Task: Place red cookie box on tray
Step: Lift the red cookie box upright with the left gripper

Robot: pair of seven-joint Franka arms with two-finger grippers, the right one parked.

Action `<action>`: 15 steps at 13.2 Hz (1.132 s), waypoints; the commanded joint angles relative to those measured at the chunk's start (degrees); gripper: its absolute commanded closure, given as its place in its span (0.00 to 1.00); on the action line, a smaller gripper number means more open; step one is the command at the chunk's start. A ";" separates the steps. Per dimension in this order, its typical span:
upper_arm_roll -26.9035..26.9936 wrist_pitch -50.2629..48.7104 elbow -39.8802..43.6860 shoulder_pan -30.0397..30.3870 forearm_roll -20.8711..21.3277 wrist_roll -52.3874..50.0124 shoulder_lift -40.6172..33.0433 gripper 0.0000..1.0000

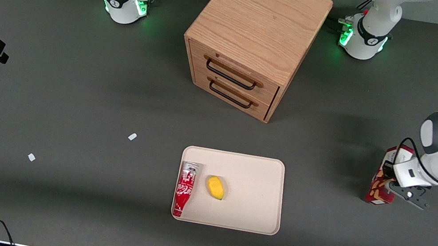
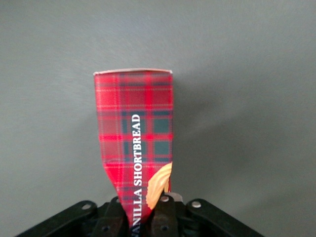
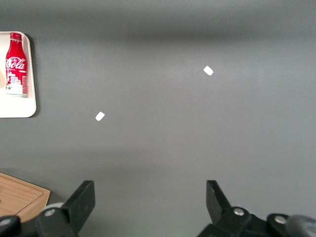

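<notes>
Red cookie box [image 1: 384,179] sits at the right edge of the front view, toward the working arm's end of the bench [image 1: 67,114], well apart from the tray [image 1: 254,179]. Whether it rests on the bench or is just lifted, cannot tell. Pincer [image 1: 403,191] at the box; wrist view shows the tartan carton [image 2: 136,143] running in between the black fingers [image 2: 165,217], so it reads as pinching the box near one end.

Tray lies at lower centre of the front frame, nearer the camera than the wooden drawer cabinet [image 1: 251,43]. A red soda bottle [image 1: 184,189] and a small yellow item [image 1: 216,187] take up the half toward the parked arm; the half toward the working arm is bare.

Step in hand, by judgement: grasp made, carry not yet done. Next move calls for a lift, a sideways carry to the tray's bare half, then a low set-down clear of the yellow item.
</notes>
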 commanded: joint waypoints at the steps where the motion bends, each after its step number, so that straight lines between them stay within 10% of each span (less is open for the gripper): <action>1: 0.40 -11.67 7.92 -1.07 -1.66 -0.56 -3.26 1.00; 8: -0.31 -39.18 32.53 -6.07 -7.01 -11.43 -1.60 1.00; 15: -3.82 -46.35 52.84 -14.41 -9.76 -28.67 9.46 1.00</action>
